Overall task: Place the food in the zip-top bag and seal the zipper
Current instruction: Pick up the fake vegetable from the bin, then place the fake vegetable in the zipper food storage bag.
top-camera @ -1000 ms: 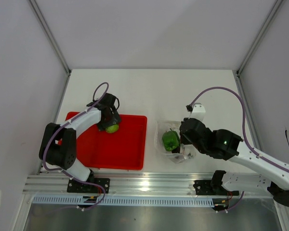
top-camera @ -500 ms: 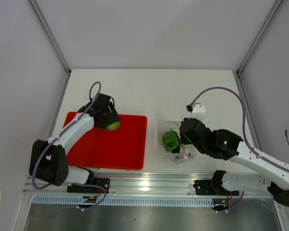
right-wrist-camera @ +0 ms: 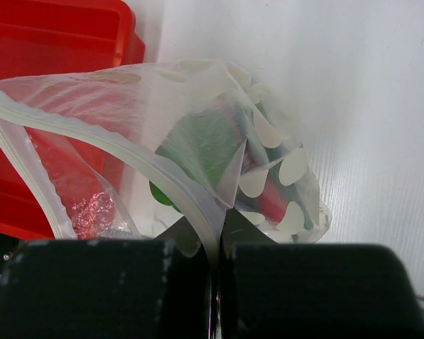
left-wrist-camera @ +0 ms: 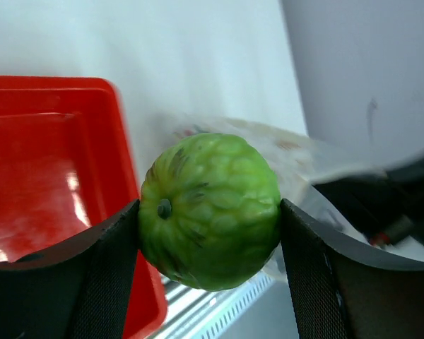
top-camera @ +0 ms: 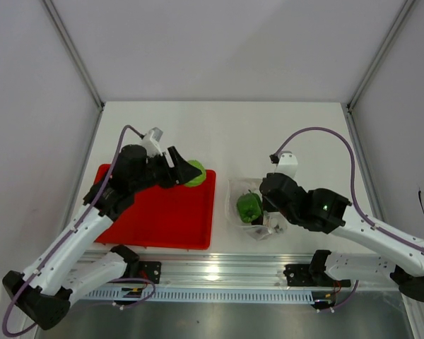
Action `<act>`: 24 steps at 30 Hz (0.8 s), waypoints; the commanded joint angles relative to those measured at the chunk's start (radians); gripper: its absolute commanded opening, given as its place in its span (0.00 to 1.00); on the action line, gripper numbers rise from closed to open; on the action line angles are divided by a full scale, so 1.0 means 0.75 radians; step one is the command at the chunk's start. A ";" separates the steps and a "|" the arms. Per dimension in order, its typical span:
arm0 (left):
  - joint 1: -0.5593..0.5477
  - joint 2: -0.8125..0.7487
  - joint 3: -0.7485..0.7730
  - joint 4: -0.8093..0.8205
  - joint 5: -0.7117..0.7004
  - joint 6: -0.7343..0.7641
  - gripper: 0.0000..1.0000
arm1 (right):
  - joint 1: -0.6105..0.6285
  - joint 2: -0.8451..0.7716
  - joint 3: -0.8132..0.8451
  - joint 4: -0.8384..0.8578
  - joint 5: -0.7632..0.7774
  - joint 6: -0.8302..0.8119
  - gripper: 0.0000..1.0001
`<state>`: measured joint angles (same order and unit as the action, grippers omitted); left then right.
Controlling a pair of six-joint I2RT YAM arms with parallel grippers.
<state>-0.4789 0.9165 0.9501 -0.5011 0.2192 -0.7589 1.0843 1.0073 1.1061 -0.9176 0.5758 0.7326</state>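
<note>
Lifting the round green vegetable is what has just changed. One second ago my left pincer was low over the back part of the red tray, closing around it. Now the arm is stretched out and the vegetable hangs above the tray's back right corner, on the side of the zip-top bag. I judge from this that the picking is done and the carrying to the bag has begun.

My left pincer grasps the vegetable by its two sides, one black finger on each. It is a ball with a bumpy, scaled skin, a little glossy, with a small dark stem mark turned to my wrist camera. It looks hard, so I expect it keeps its shape in the grip.

My right pincer is clenched on a fold of the bag and holds the mouth lifted. The bag lies on the white table, just beside the tray's right edge. Its film is clear, thin and crinkled, with pale oval marks. A thicker strip, which I take for the zipper, runs along the open edge. A green pepper is already inside, together with something red that I cannot make out.
</note>
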 commanded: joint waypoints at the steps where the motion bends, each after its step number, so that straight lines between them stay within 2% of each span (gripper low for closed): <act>1: -0.169 -0.066 0.052 0.146 0.098 -0.023 0.17 | 0.000 -0.014 0.063 0.037 0.032 0.011 0.00; 9: -0.474 0.048 0.138 0.245 0.119 -0.039 0.17 | 0.000 0.013 0.080 0.052 0.028 0.003 0.00; 19: -0.615 0.256 0.179 0.335 0.166 -0.129 0.20 | 0.002 0.009 0.078 0.056 0.018 0.011 0.00; 24: -0.642 0.343 0.253 0.214 0.066 -0.115 0.32 | 0.002 -0.003 0.071 0.056 0.009 0.019 0.00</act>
<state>-0.9417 1.1599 1.0622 -0.3141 0.3111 -0.8368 1.0843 1.0210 1.1244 -0.9066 0.5739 0.7326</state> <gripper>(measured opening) 0.744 0.003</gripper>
